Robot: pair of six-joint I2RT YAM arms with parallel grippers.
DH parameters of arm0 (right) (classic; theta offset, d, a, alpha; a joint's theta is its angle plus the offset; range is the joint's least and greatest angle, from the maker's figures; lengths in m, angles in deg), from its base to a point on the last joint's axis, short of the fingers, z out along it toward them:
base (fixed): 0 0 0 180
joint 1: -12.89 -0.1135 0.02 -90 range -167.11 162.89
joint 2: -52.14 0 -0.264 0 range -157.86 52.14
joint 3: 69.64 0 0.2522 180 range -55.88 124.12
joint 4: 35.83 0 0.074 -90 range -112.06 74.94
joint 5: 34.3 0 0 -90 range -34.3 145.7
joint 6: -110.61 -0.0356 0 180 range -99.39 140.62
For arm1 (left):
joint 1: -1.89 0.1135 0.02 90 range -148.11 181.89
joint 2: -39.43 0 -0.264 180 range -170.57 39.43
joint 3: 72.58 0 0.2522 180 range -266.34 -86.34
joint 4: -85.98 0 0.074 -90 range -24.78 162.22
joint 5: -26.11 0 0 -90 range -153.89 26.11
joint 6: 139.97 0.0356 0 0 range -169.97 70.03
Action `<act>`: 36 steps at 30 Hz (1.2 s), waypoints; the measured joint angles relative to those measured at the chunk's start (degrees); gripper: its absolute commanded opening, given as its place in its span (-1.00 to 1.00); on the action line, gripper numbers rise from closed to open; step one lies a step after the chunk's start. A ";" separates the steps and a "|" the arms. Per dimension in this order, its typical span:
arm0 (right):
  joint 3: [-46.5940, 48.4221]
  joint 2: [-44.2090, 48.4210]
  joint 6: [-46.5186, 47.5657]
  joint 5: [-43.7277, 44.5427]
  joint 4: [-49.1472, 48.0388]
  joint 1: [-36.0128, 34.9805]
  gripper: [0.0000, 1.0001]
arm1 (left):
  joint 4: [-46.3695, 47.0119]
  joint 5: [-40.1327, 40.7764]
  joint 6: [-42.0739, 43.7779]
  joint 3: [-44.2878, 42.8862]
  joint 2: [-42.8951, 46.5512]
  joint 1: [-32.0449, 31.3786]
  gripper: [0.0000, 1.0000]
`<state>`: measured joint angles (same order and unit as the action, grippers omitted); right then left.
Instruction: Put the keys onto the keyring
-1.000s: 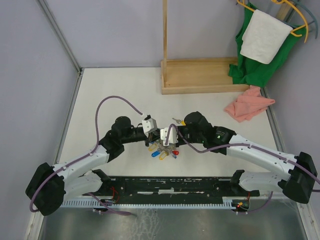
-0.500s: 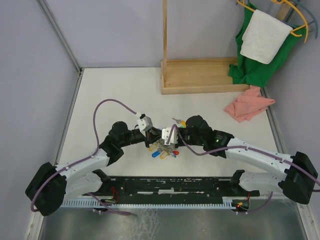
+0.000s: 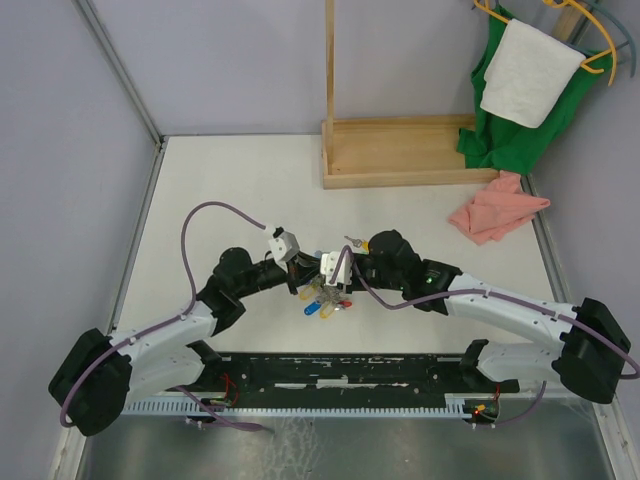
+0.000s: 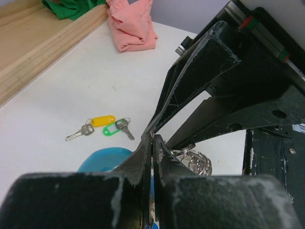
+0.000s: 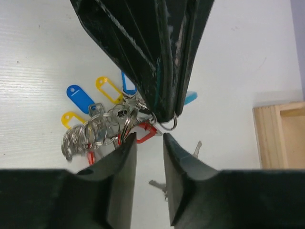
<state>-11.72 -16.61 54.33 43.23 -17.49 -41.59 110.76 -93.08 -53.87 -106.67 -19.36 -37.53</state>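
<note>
Two arms meet over the middle of the white table (image 3: 220, 190), nearer its front edge. The left gripper (image 4: 152, 143) is clamped tight on the keyring (image 5: 102, 128), pinching a small metal loop at its fingertips, with the bunch of blue, yellow and red tags fanned out below. The right gripper (image 5: 149, 143) stands just beside that loop, fingers parted and holding nothing. The keys (image 4: 102, 120), yellow- and green-tagged, lie loose on the table just beyond, toward the far edge.
</note>
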 measured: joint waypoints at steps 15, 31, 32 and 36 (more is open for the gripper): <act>-0.42 5.44 -15.80 9.09 7.93 -0.07 0.53 | -2.62 7.80 2.23 1.90 2.75 -0.11 -0.95; -1.88 3.02 -45.77 8.11 -2.80 -0.04 0.41 | 0.31 14.19 -2.86 1.97 0.37 -0.22 -0.95; -2.67 2.62 -46.80 7.58 -4.81 -0.07 0.41 | 0.35 14.21 -2.89 1.97 0.37 -0.22 -0.95; -4.46 0.22 -49.29 5.29 -10.25 -0.07 0.39 | 0.52 14.32 -2.99 1.97 0.22 -0.22 -0.95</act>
<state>-16.18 -16.39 5.04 48.52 -27.74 -41.66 111.29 -78.76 -56.86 -104.71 -19.14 -37.74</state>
